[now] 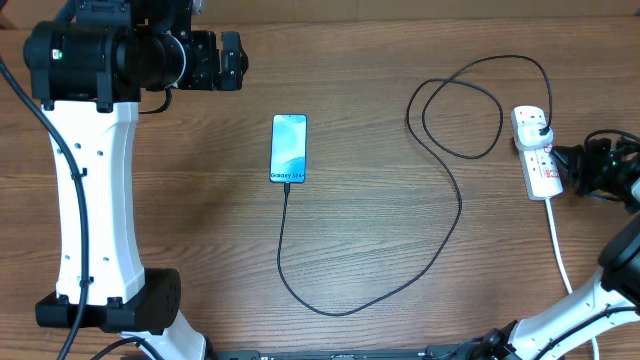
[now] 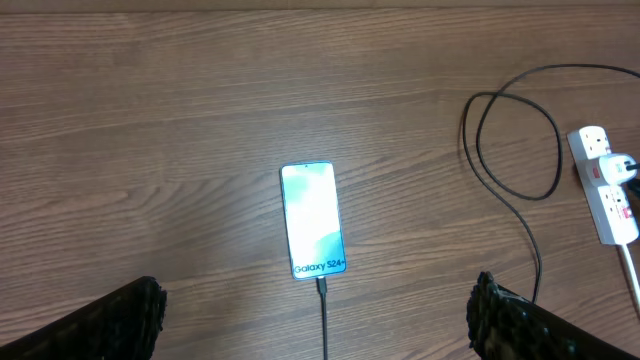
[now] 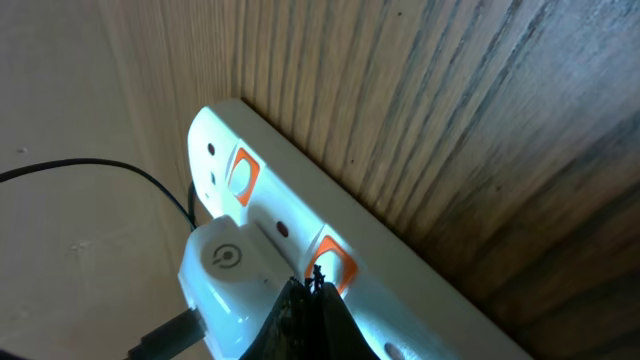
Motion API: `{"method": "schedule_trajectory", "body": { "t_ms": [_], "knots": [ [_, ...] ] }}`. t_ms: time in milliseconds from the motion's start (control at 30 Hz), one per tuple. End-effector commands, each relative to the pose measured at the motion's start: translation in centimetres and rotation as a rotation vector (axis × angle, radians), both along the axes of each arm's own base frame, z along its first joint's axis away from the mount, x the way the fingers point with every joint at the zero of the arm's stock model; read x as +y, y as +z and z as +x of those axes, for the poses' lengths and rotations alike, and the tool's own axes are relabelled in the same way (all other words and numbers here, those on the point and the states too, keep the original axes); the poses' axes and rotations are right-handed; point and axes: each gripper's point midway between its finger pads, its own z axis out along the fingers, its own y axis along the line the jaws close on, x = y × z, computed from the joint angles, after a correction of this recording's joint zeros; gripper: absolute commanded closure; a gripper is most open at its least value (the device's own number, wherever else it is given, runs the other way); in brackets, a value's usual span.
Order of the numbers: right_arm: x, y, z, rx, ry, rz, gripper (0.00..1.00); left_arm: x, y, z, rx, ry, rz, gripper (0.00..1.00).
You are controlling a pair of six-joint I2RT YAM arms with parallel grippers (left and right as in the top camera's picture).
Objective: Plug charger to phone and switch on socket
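The phone [image 1: 288, 147] lies flat mid-table with its blue screen lit, and it also shows in the left wrist view [image 2: 313, 220]. The charger cable [image 1: 440, 240] is plugged into the phone's bottom end, loops across the table and reaches the socket [image 1: 538, 160] at the right. My left gripper [image 1: 238, 60] hangs open, high and to the phone's left, with its fingers [image 2: 120, 320] wide apart and nothing between them. My right gripper [image 3: 312, 288] is shut, its tips pressed on an orange switch [image 3: 338, 262] of the socket [image 3: 420, 300], next to the charger's plug [image 3: 225, 275].
The socket's white cord [image 1: 560, 250] runs toward the table's front edge. A second orange switch [image 3: 241, 172] sits further along the strip. The left arm's white base [image 1: 95, 200] stands at the left, and the right arm [image 1: 610, 170] reaches in from the right edge.
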Motion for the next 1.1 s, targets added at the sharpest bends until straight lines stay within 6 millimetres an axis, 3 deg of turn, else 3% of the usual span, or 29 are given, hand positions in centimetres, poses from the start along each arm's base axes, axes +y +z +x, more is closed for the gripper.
{"method": "schedule_trajectory", "body": {
  "t_ms": [0,333,1067],
  "knots": [
    [-0.1,-0.5,0.0,-0.001,0.000,0.003,0.96,0.0,-0.1,0.0,0.002,0.003,0.004,0.00],
    [1.2,-0.4,1.1,-0.015,0.037,-0.015,0.96,0.0,-0.1,0.0,0.002,0.003,0.004,0.00],
    [2.1,-1.0,1.2,0.008,0.057,-0.020,0.96,0.0,-0.1,0.0,0.002,0.003,0.004,0.00]
  ]
}}
